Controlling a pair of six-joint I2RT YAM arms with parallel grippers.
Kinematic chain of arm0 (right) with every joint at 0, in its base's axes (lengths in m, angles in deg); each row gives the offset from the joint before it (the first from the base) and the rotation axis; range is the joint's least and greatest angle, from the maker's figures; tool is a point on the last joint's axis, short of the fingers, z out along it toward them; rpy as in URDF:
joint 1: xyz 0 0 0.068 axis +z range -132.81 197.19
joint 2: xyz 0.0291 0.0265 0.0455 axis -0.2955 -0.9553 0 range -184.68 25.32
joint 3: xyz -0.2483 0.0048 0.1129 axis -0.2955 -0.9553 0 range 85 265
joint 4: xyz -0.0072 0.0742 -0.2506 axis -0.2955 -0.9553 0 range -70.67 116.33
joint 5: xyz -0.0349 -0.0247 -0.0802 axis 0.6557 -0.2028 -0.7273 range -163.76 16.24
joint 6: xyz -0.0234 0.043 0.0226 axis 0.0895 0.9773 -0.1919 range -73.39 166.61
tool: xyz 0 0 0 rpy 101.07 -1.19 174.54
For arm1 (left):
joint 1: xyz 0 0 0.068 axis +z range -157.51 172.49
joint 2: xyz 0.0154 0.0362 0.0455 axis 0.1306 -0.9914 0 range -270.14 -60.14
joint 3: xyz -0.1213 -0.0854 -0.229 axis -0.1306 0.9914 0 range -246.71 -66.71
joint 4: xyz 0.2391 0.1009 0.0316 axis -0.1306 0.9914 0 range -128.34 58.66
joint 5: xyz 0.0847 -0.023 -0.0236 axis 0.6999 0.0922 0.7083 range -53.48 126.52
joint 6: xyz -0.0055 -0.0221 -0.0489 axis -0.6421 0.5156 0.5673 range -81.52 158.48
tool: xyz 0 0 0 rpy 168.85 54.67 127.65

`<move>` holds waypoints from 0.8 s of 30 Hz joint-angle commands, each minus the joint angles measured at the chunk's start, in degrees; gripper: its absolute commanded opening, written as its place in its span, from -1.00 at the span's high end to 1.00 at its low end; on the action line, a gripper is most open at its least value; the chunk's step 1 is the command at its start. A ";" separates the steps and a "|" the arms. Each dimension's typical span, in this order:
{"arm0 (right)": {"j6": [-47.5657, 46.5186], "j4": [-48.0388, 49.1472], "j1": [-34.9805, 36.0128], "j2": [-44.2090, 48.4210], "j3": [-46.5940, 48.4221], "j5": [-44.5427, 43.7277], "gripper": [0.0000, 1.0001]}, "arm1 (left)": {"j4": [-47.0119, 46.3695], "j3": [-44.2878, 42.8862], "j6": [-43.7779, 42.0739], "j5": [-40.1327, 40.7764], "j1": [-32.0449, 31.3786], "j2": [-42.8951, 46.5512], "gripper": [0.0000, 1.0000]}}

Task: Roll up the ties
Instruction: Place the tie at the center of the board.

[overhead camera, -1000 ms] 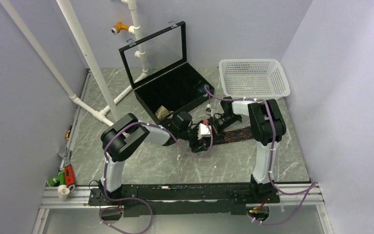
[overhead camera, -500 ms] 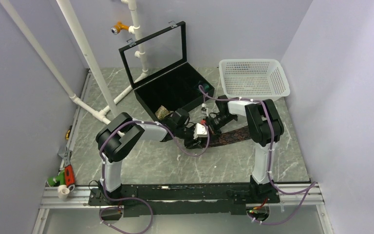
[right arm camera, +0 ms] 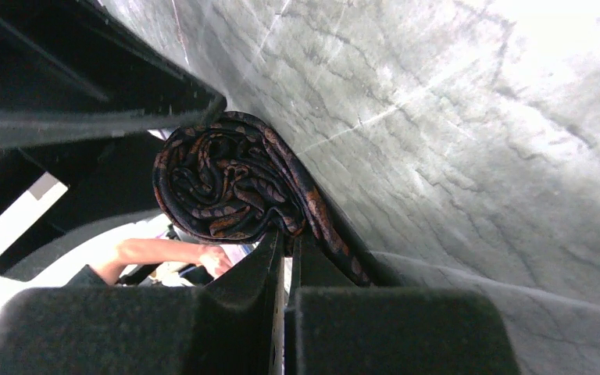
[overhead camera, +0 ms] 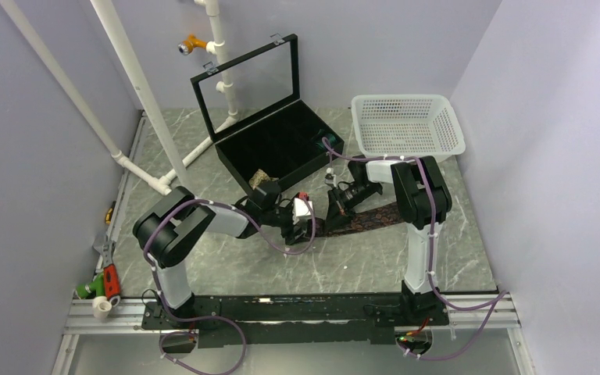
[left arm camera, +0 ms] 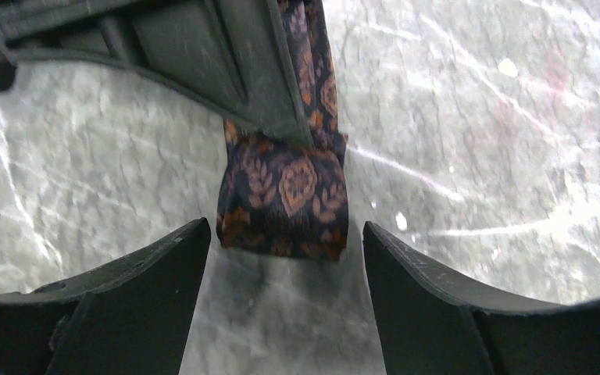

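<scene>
The dark brown-maroon tie [overhead camera: 371,218] lies on the table, its left end wound into a roll [right arm camera: 223,183]. My right gripper [right arm camera: 287,251] is shut on that roll, with the tie's tail running off past the fingers. In the top view the right gripper [overhead camera: 333,211] sits at the tie's left end. My left gripper [left arm camera: 285,266] is open, and the roll [left arm camera: 283,195] stands just ahead of its fingertips, not touched. In the top view the left gripper [overhead camera: 315,225] is just left of the roll. A tan speckled tie roll [overhead camera: 263,179] sits in the black box. I cannot make out the teal tie.
An open black box [overhead camera: 281,148] with a raised glass lid stands behind the grippers. A white mesh basket [overhead camera: 408,125] is at the back right. White pipes [overhead camera: 144,101] run along the left side. Tools [overhead camera: 103,283] lie at the near left edge.
My left arm has drawn back to the left, away from the roll. My right gripper has barely moved.
</scene>
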 commanded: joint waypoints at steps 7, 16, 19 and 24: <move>-4.58 2.16 0.21 -5.05 0.23 -15.62 1.00 | -10.14 -4.54 1.11 -0.18 -3.51 -3.96 -0.06; -0.81 6.01 0.36 -2.97 -1.21 -14.01 1.00 | -0.59 -12.49 9.40 7.71 -7.24 -7.75 0.02; 0.04 6.92 0.37 -2.40 -1.74 -13.11 1.00 | 4.29 -14.94 10.61 12.95 -7.58 -12.34 -0.02; 0.85 6.58 0.28 -0.19 -1.77 -10.52 1.00 | 14.62 -15.09 5.70 17.54 -7.48 -15.12 0.14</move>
